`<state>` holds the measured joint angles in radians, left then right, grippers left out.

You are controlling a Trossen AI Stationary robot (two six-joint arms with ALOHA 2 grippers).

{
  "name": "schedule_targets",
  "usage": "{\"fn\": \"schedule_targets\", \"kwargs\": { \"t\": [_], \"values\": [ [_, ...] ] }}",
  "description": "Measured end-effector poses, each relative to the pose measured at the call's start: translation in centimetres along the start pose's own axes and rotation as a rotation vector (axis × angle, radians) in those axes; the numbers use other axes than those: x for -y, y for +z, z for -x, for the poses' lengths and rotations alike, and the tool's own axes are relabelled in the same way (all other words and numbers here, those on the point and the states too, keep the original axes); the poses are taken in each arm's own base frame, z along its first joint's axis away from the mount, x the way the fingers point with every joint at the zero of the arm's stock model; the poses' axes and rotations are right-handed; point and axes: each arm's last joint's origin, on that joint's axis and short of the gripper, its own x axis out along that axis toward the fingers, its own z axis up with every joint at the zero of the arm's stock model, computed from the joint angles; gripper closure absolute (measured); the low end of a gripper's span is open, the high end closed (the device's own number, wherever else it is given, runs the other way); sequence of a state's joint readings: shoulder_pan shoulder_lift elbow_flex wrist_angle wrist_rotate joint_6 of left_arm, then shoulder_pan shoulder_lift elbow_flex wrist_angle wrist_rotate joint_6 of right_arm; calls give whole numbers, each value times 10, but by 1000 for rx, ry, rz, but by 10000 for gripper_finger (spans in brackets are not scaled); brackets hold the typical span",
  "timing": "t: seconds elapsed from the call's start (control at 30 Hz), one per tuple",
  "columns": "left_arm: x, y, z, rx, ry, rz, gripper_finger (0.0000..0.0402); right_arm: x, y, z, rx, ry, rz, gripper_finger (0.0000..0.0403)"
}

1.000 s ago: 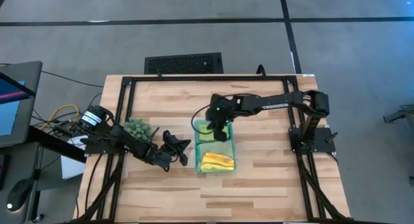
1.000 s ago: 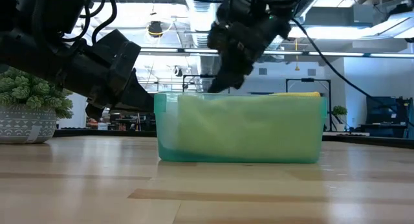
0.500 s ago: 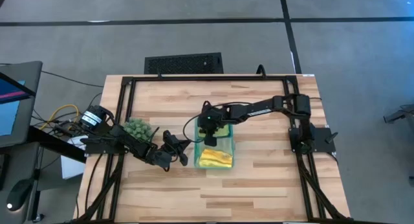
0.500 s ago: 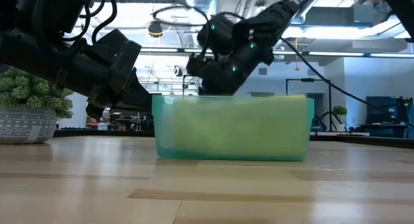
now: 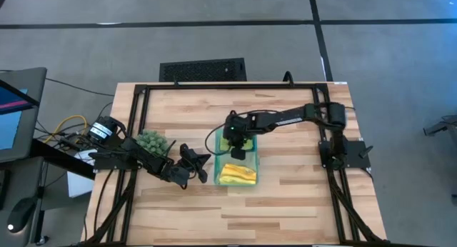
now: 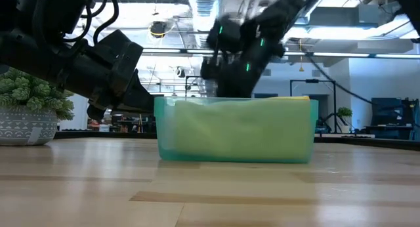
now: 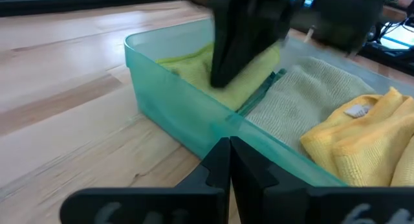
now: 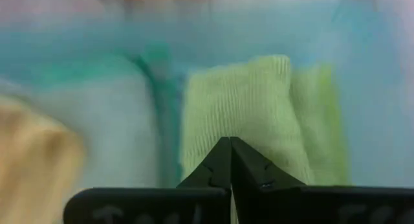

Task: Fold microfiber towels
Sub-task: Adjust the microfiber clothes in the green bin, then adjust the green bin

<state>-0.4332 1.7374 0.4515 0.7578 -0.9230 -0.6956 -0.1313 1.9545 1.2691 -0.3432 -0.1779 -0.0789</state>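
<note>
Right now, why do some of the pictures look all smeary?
Low view: the right arm above the teal tray is streaked with blur, while the tray itself looks sharp. Right wrist view: the lime towel and everything round it is soft and hazy. Left wrist view: the dark right gripper is blurred; the yellow towel is crisp.

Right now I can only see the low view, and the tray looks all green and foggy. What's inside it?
Observer: I can see three towels: a lime green towel, a pale sage towel and a yellow towel.
Operator: Where is the right tool?
Observer: The right tool is just above the lime green towel, fingers shut.
Operator: And the left tool?
Observer: The left tool is shut too, outside the tray, pointing at its wall.
</note>
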Motion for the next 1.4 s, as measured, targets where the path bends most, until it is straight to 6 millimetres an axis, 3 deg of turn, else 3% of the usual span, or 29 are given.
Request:
{"fn": "schedule_targets", "kwargs": {
  "t": [0.07, 0.2, 0.27, 0.43, 0.57, 1.0, 1.17, 1.4],
  "values": [
    [0, 0, 0, 0, 0, 4, 401, 3, -6, -18, -22, -16, 0, 379],
    [0, 0, 0, 1, -1, 7, 401, 4, -4, -20, -11, -19, 6, 379],
    [0, 0, 0, 1, -1, 7, 401, 3, -3, -12, -5, -22, 8, 379],
    [0, 0, 0, 0, 0, 6, 401, -4, 12, 31, 77, -31, 73, 379],
    [0, 0, 0, -1, 1, 5, 401, -15, 9, 46, 37, -15, 100, 379],
    [0, 0, 0, -1, 1, 6, 401, -2, 5, 50, 8, -33, 153, 371],
    [0, 0, 0, -1, 1, 6, 401, 16, 8, 58, 52, -79, 130, 327],
    [0, 0, 0, -2, 1, 4, 401, 38, 5, 62, 50, -145, 64, 222]
  ]
}}
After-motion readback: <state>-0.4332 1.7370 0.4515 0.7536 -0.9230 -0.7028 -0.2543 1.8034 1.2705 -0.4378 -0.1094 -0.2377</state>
